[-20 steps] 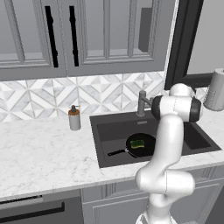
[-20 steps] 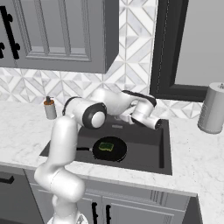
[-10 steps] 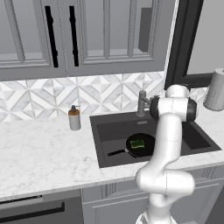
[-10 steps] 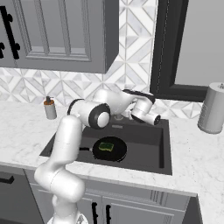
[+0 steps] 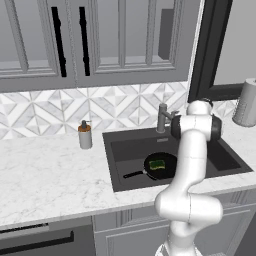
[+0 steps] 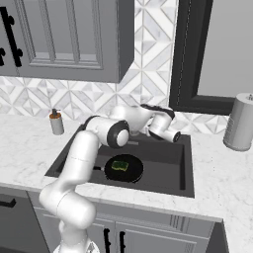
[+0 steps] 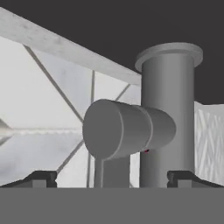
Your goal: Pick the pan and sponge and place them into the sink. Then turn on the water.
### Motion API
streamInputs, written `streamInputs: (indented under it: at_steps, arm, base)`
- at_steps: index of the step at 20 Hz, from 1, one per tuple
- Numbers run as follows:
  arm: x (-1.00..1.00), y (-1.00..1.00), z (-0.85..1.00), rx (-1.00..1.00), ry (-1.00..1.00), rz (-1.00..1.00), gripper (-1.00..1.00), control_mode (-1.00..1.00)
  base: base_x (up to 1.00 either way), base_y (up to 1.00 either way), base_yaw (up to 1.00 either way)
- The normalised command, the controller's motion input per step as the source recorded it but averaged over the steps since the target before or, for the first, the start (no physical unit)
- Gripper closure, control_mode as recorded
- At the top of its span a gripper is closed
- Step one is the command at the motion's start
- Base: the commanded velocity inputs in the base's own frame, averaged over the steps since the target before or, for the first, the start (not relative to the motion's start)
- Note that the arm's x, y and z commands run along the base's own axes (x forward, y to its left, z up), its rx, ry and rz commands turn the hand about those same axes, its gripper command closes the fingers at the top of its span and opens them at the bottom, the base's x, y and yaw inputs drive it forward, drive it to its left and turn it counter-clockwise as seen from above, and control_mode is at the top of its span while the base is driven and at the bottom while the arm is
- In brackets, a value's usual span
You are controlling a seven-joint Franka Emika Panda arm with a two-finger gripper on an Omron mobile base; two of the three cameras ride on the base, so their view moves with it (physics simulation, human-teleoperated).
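We see the white marble counter (image 5: 50,175) spanning the lower left of the left base view, with the large rectangular dark grey sink (image 5: 125,147) set into it at centre frame. Inside the sink, the round, shallow, all-black frying pan (image 5: 170,161) lies flat on the basin floor, its long thin handle pointing toward the lower left of that view. The small green-and-yellow rectangular sponge (image 5: 157,164) rests inside the pan; in the right base view we find the same pair at centre frame, the sponge (image 6: 120,165) on the pan (image 6: 131,173). The grey metal faucet (image 5: 162,118) stands at the sink's rear edge, just left of the arm's upper joint. In the hand view the faucet (image 7: 168,118) stands upright at centre right, with a thick cylindrical part projecting toward frame left. The two-finger gripper (image 7: 112,179) is released, its jaws spread wide to either side of the faucet, grasping nothing. A grey soap dispenser with a brown top (image 5: 85,135) stands on the counter left of the sink.
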Motion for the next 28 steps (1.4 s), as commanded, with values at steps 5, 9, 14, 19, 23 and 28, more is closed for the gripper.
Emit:
streamInputs:
  at_steps: [5, 9, 14, 19, 23, 28]
  arm:
    - [0.26, 0.0, -0.24, 0.0, 0.0, -0.03, -1.0, -1.0]
    - [0.37, 0.0, -0.05, 0.0, 0.0, -0.04, -1.0, -1.0]
    - [0.37, 0.0, -0.03, 0.0, 0.0, -0.04, 1.0, -1.0]
    - [0.3, 0.0, -0.08, 0.01, 0.0, -0.03, 1.0, -1.0]
    - [0.23, -0.06, -0.14, 0.04, 0.0, -0.02, 1.0, -1.0]
    - [0.25, -0.19, -0.07, 0.07, 0.0, -0.01, 1.0, -1.0]
  base:
    - [0.0, 0.0, 0.0]
    - [0.0, 0.0, 0.0]
    - [0.0, 0.0, 0.0]
    - [0.0, 0.0, 0.0]
    - [0.0, 0.0, 0.0]
    - [0.0, 0.0, 0.0]
